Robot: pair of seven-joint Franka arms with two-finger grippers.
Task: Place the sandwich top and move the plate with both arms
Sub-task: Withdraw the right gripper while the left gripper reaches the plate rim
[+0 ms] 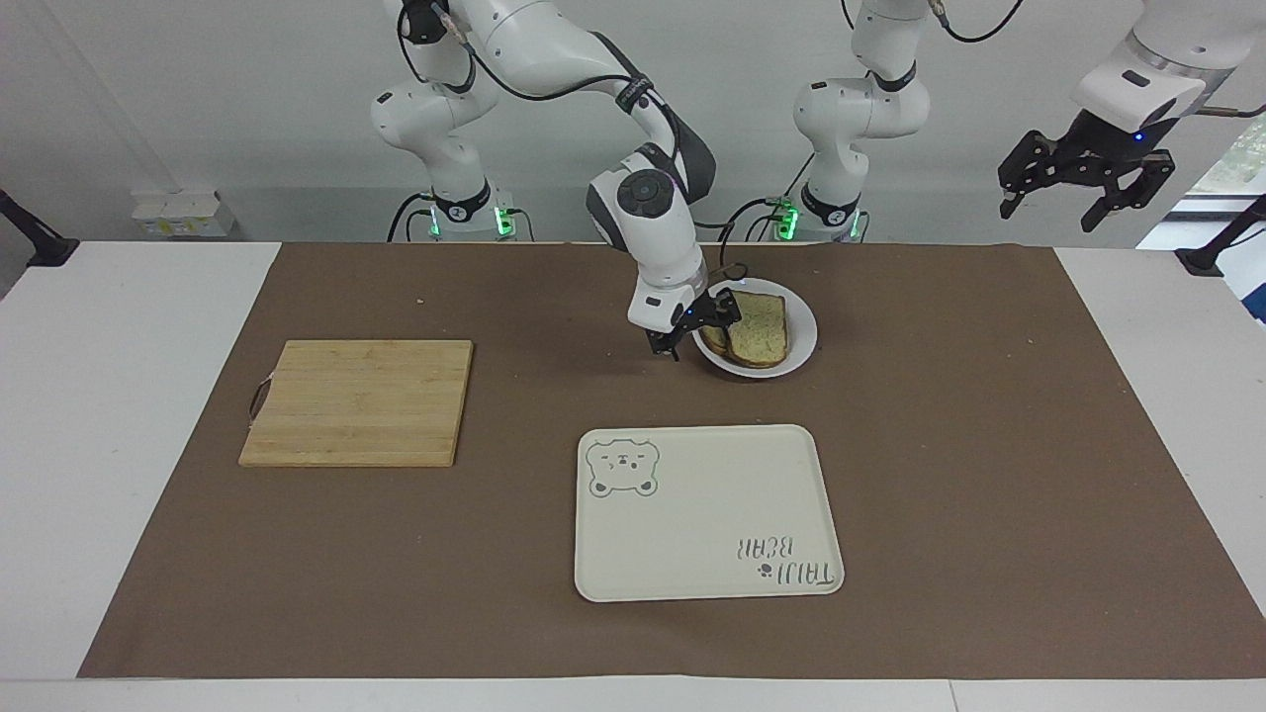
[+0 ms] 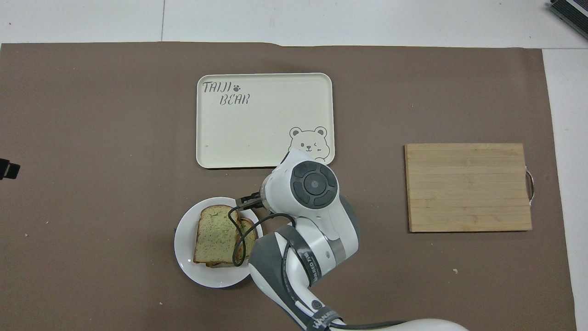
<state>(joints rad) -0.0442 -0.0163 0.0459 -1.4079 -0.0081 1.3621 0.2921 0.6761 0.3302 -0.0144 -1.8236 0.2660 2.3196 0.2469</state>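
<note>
One plate [image 1: 799,341] is seen on the desk [image 1: 989,445], with two bread slices stacked on it; the sandwich top [image 1: 758,325] is laid uppermost. The right claw [image 1: 698,329] is held released and empty at the plate's rim. The left claw [image 1: 1083,193] is raised, spread wide, over the left arm's end of the desk. One tray [image 1: 692,564] and one cutting board [image 1: 361,400] are counted.

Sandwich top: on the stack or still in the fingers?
On the stack. The sandwich top lies flat on the lower slice on the plate; the right gripper, open, is beside it.
</note>
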